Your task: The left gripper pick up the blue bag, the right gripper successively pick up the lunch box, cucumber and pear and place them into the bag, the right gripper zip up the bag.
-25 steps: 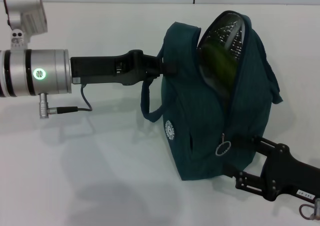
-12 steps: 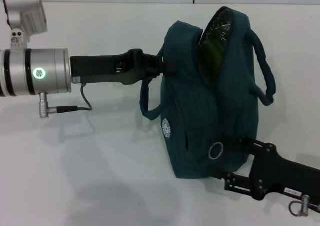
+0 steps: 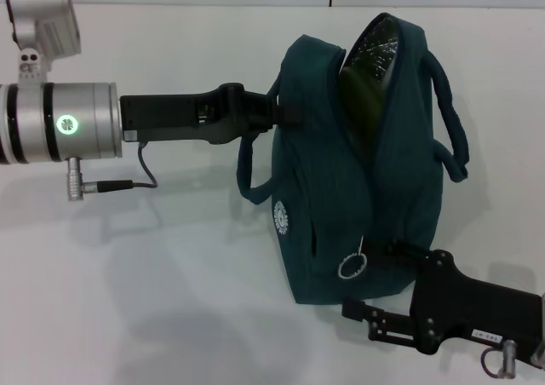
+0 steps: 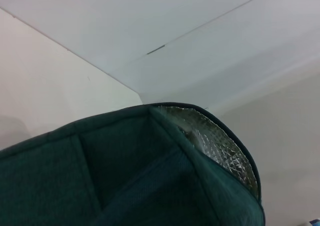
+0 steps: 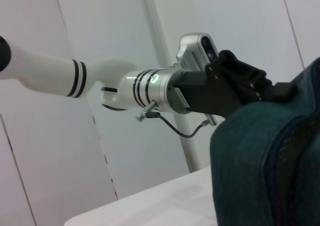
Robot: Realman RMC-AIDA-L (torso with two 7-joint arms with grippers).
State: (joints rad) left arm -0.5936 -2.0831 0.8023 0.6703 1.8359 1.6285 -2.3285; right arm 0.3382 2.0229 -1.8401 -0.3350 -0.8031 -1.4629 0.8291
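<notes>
The blue bag (image 3: 328,189) stands upright mid-table, and my left gripper (image 3: 278,117) is shut on its upper left rim. The bag's mouth gapes at the top, showing foil lining (image 3: 381,43) and the dark green cucumber (image 3: 361,91). The lunch box and the pear are hidden. The metal zip pull ring (image 3: 347,268) dangles low on the bag's front. My right gripper (image 3: 368,281) is at the bag's lower right corner, open, one finger above that corner and one below, beside the ring. The left wrist view shows the bag (image 4: 125,181) and lining (image 4: 220,146). The right wrist view shows the bag (image 5: 260,166) and left gripper (image 5: 235,86).
The white table (image 3: 153,283) spreads to the left and front of the bag. One loop handle (image 3: 254,176) hangs on the bag's left side and another (image 3: 453,134) sticks out on its right. A white wall runs behind the table.
My right gripper has moved left and nearer the table's front edge. The zip ring has slid down and left with it. The bag's mouth has narrowed and its right handle has risen.
</notes>
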